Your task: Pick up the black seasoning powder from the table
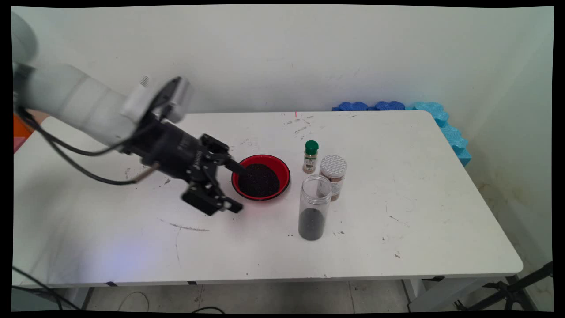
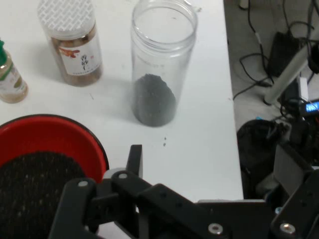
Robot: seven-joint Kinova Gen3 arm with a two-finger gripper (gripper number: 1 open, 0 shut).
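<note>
- While the white arm [image 1: 75, 104] reaches in from the 10 o'clock side of the white table [image 1: 397, 247], its black gripper [image 1: 240, 187] hangs just off the 9 o'clock rim of a red bowl [image 1: 282, 170].
- Gripper state: the two fingers stand wide apart, gripping nothing; the upper finger [image 1: 236, 166] lies over the bowl's rim, the lower one ends over bare table at the bowl's 7 o'clock.
- Red bowl: holds a mound of dark grains [image 1: 260, 180]; in the hand view the bowl [image 2: 60, 137] sits at 9 o'clock, touching the frame's left edge, with one finger [image 2: 133, 158] just beside its rim.
- Clear jar [image 1: 314, 207]: upright, lidless, at the bowl's 4 o'clock, with a dark layer at its bottom; in the hand view the jar [image 2: 162, 59] stands at 12 o'clock.
- Brown-filled jar with a white patterned lid [image 1: 332, 176]: upright, just behind the clear jar, at the bowl's 3 o'clock.
- Small bottle with a green cap [image 1: 310, 157]: upright, at the bowl's 2 o'clock, near the lidded jar.
- Blue foam pieces [image 1: 441, 123]: along the table's far right edge, well apart from the jars.
- Black cables [image 1: 70, 157]: hang below the arm.
</note>
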